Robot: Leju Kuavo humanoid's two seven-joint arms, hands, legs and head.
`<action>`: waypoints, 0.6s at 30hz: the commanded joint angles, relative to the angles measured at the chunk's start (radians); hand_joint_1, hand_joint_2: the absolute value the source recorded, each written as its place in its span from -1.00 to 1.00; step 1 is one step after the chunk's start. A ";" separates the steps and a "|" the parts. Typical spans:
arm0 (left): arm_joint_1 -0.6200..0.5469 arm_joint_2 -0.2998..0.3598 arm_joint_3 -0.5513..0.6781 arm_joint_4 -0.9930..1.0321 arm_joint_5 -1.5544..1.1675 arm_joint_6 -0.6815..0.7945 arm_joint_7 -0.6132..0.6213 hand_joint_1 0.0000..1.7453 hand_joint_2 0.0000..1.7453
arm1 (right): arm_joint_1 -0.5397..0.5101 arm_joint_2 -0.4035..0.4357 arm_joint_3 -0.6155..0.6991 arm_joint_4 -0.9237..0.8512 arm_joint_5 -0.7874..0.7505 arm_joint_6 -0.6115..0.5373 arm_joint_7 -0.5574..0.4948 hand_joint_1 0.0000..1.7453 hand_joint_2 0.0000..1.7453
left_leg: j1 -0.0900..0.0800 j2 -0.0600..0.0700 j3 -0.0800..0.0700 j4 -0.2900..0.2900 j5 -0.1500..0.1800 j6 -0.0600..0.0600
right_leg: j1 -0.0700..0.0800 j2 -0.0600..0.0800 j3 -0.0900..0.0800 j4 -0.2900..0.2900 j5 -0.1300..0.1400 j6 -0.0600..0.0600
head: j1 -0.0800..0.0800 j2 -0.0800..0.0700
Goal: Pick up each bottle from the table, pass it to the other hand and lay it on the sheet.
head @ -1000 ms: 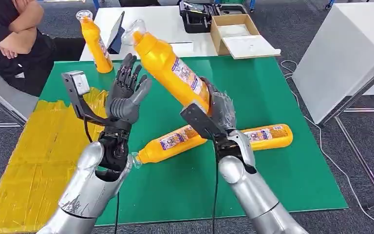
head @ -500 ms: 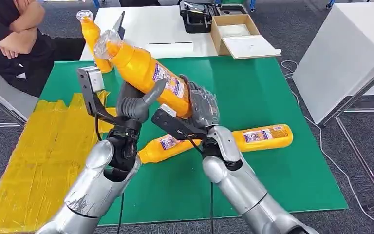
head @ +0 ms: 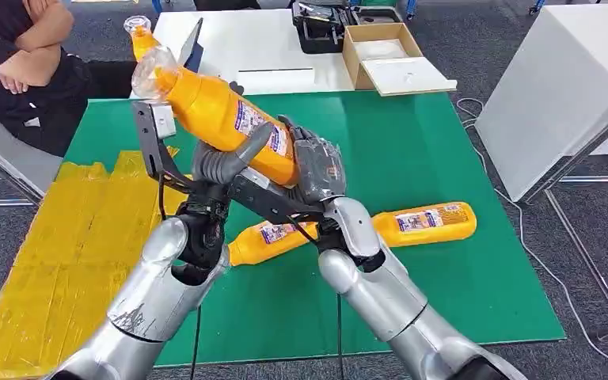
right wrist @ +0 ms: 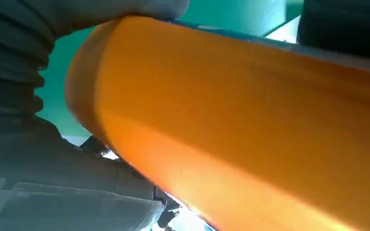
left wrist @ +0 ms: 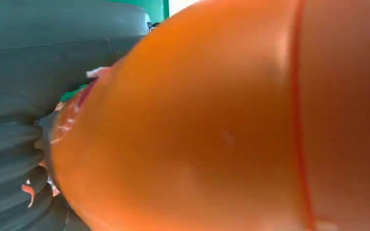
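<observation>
- Two bottles (head: pixel 348 229) lie roughly end to end on the green mat (head: pixel 443 142), blocking its centre.
- Open mat stretches toward 1 o'clock.
- At 9 o'clock, the yellow sheet (head: pixel 55 245) lies bare.

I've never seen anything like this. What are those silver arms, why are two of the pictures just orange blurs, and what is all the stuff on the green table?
The silver arms belong to a humanoid robot, and the wide picture is taken from its head, looking down. Each arm ends in a many-fingered hand. The right hand grips the base end of an orange bottle, tilted in the air, while the left hand wraps around its middle: a handover between hands.

The two blurry pictures come from cameras at the wrists, so close that the bottle nearly covers the lens.

On the green table two more orange bottles lie flat, and another stands at the far corner. The yellow sheet to the robot's left is where bottles are to be laid. A person sits nearby.
</observation>
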State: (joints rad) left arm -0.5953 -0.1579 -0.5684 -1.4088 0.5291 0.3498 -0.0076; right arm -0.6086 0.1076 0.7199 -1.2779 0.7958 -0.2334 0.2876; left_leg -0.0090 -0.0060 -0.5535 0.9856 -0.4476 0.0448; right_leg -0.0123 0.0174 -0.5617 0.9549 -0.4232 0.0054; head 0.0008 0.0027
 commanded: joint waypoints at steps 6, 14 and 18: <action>-0.117 -0.008 -0.026 0.123 -0.007 0.024 -0.033 -0.66 1.00 | -0.021 0.032 0.203 0.156 -0.031 0.079 -0.045 1.00 1.00 | 0.001 -0.001 0.002 0.000 -0.001 -0.004 | 0.001 -0.003 0.002 0.000 -0.001 -0.001 | 0.000 0.000; -0.126 -0.011 0.029 0.111 -0.009 0.038 -0.061 1.00 1.00 | -0.040 0.052 0.234 0.198 -0.084 0.083 -0.055 1.00 1.00 | 0.002 0.000 0.002 0.001 -0.001 -0.004 | 0.002 -0.002 0.002 0.000 -0.001 -0.002 | 0.000 0.000; -0.121 -0.005 0.040 0.110 -0.011 0.042 -0.067 1.00 1.00 | -0.042 0.050 0.230 0.218 -0.100 0.086 -0.058 1.00 1.00 | 0.002 -0.001 0.002 0.000 -0.001 -0.004 | 0.002 -0.003 0.003 0.000 -0.001 -0.002 | 0.000 0.000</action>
State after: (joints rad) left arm -0.5958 -0.1579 -0.5218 -1.3672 0.5249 0.3929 -0.0740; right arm -0.6670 0.1286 0.7878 -1.1715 0.7027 -0.2064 0.2666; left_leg -0.0089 -0.0056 -0.5538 0.9856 -0.4476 0.0448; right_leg -0.0122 0.0174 -0.5619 0.9550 -0.4232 0.0054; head 0.0008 0.0027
